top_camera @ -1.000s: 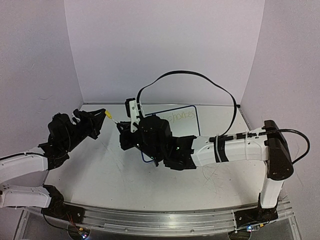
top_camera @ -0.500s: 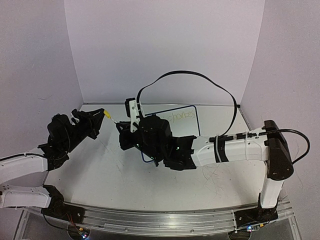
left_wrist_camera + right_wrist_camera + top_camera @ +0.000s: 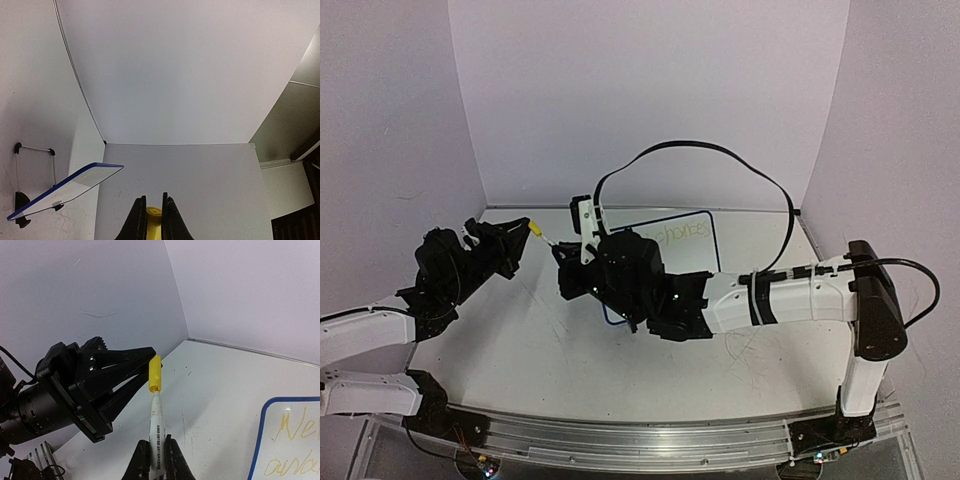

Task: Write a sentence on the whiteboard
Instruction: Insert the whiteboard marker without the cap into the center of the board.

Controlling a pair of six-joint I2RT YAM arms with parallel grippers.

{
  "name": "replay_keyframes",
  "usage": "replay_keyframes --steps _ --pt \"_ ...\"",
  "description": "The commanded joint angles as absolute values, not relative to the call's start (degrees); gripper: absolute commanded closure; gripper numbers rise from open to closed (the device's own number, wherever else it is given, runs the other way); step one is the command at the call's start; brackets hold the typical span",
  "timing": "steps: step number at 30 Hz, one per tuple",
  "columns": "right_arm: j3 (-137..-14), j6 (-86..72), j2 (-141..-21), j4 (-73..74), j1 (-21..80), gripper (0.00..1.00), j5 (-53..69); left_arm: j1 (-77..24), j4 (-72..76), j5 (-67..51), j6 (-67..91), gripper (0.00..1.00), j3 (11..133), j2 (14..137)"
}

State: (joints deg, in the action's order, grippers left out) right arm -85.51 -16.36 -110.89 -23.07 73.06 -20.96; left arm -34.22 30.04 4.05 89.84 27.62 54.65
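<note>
My left gripper (image 3: 531, 230) is shut on a yellow marker cap (image 3: 153, 219), its black fingers (image 3: 125, 362) reaching in from the left in the right wrist view. My right gripper (image 3: 155, 444) is shut on the white marker (image 3: 156, 427), which points up at the cap (image 3: 155, 372); its tip sits in the cap's open end. The two grippers meet in the air over the table's left half, the right gripper (image 3: 566, 256) just right of the cap (image 3: 535, 228). The blue-framed whiteboard (image 3: 692, 258) lies behind the right arm, partly hidden. The pale yellow sentence (image 3: 678, 233) shows on it, also lower right in the right wrist view.
A black cable (image 3: 720, 150) loops high above the right arm. White walls close in at the back and both sides. Thin grey scribbles (image 3: 760, 350) mark the tabletop near the right arm's base. A metal rail (image 3: 640, 435) runs along the front edge.
</note>
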Motion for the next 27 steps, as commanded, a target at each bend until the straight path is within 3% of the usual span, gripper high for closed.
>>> replay_keyframes --steps 1,10,22,27 --pt "-88.3 -16.36 -111.78 -25.03 73.31 1.0 -22.23 -34.27 31.93 2.6 90.0 1.0 28.14 54.37" --pt "-91.67 -14.38 -115.58 -25.99 73.33 1.0 -24.35 -34.44 32.09 2.01 90.27 1.0 28.49 54.21" --pt "-100.36 -2.3 -126.31 -38.49 73.39 1.0 -33.49 -35.5 33.47 1.48 89.6 1.0 28.49 55.78" --pt "-100.81 -4.0 -126.54 -39.97 72.0 1.0 -26.78 -36.16 34.21 0.78 88.45 1.0 28.59 56.23"
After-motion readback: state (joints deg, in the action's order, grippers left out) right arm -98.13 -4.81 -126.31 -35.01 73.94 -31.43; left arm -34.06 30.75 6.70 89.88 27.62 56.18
